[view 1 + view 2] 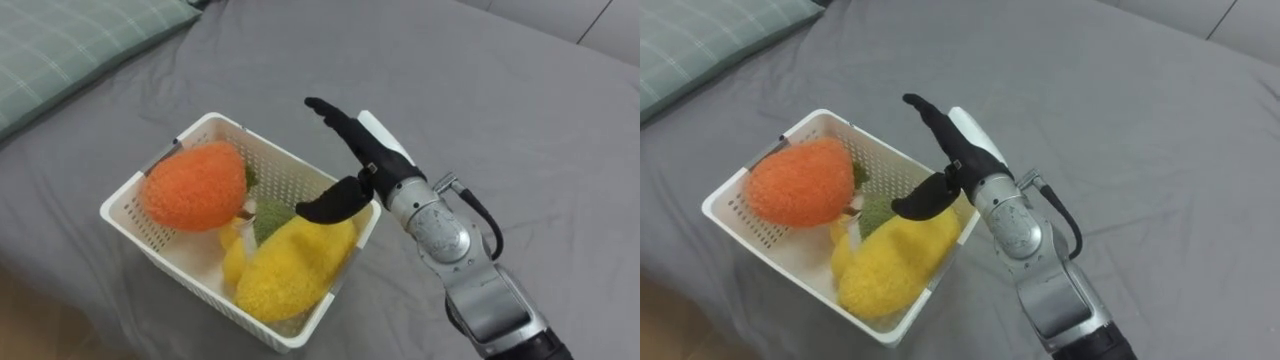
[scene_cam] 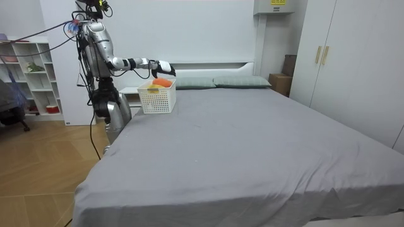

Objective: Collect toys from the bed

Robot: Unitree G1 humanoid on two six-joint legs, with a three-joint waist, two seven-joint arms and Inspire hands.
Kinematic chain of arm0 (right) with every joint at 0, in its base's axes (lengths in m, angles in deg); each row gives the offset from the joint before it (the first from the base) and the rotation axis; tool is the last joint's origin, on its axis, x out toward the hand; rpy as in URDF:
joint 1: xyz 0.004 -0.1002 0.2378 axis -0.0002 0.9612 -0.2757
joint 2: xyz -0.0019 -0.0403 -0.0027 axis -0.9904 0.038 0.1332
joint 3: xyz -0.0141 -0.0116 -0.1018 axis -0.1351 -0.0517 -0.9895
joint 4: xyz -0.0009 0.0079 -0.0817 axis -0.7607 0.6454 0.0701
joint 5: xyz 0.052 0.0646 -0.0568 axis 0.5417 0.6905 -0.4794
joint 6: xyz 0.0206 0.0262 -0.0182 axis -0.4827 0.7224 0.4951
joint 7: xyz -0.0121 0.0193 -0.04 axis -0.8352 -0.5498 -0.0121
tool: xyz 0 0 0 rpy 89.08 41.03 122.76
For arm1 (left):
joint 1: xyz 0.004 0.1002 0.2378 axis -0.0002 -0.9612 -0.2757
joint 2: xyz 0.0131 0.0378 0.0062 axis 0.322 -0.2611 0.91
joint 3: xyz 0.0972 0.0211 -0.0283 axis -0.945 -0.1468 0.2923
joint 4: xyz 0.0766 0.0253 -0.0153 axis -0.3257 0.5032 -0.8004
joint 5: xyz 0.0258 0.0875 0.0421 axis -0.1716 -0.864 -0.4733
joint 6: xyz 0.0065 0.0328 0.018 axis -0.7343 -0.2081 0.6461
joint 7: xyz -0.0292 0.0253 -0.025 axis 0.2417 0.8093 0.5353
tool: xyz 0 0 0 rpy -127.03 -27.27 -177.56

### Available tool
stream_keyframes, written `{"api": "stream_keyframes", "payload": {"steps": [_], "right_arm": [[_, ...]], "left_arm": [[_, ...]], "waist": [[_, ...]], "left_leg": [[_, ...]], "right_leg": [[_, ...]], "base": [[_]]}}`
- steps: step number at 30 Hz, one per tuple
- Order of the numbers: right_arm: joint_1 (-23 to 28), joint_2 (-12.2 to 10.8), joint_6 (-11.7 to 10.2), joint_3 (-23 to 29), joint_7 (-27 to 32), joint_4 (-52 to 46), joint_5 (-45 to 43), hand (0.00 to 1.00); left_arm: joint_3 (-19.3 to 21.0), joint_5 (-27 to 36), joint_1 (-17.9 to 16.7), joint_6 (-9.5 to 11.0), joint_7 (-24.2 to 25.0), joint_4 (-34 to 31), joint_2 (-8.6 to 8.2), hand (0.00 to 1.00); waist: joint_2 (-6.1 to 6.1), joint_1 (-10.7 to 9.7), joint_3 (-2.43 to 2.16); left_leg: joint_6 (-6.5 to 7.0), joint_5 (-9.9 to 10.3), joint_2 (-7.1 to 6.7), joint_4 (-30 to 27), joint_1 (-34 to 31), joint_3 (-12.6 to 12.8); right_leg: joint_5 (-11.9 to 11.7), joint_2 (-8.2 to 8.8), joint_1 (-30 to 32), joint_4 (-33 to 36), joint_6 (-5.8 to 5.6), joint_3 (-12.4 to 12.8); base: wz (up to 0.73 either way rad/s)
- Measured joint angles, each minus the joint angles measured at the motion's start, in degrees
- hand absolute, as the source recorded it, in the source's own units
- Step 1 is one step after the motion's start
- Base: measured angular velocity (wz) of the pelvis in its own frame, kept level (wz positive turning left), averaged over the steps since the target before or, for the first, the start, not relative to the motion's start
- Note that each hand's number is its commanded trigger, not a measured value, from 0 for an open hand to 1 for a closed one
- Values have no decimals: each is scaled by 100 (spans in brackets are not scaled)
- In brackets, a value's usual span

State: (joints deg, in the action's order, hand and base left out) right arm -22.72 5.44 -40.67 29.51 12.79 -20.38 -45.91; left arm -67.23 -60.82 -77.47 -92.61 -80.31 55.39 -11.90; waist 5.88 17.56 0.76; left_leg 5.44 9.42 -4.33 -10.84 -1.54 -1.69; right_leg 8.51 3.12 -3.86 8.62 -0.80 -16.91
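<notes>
The basket [image 1: 285, 170] is of white plastic, smooth and a little glossy, and its walls are full of small holes. Inside the basket, the orange toy [image 1: 195, 187] and the yellow toy [image 1: 290, 265] are of fuzzy, rough plush. Under the basket, the bed [image 1: 500, 120] has grey matt cloth with soft wrinkles. At the basket's rim, the right hand [image 1: 372, 155] has matt black fingers, a glossy white shell and a silvery metal wrist.

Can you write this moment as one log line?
right hand: open, above basket | orange toy, yellow toy: in basket | basket: on bed

eye views: close above basket [image 1: 285, 175], facing down | room view: far, across bed [image 2: 252, 145], same basket
</notes>
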Motion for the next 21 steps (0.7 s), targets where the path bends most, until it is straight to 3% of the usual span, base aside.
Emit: {"api": "stream_keyframes", "payload": {"steps": [12, 19, 21], "right_arm": [[3, 27, -5, 13, 212, 46, -3, 0], [172, 130, -133, 320, 336, 46, 163, 0], [301, 135, -190, 570, 384, 46, 216, 0]], "left_arm": [[20, -1, 21, 13, -87, 4, 16, 0], [283, 2, -1, 24, -84, 10, 15, 0], [317, 9, -10, 53, -89, 12, 6, 0]], "waist": [[52, -53, -36], [-3, -185, -1], [-59, -313, -1]], "left_leg": [[5, -4, -3, -1, 13, 30], [16, -7, -2, -49, 17, 79], [20, -7, -5, -47, 19, 88]], "right_leg": [[0, 1, -1, 1, -1, 57], [-8, 6, -9, 8, -13, 118], [-11, 11, -9, 14, -18, 121]], "base": [[-1], [-3], [0]]}}
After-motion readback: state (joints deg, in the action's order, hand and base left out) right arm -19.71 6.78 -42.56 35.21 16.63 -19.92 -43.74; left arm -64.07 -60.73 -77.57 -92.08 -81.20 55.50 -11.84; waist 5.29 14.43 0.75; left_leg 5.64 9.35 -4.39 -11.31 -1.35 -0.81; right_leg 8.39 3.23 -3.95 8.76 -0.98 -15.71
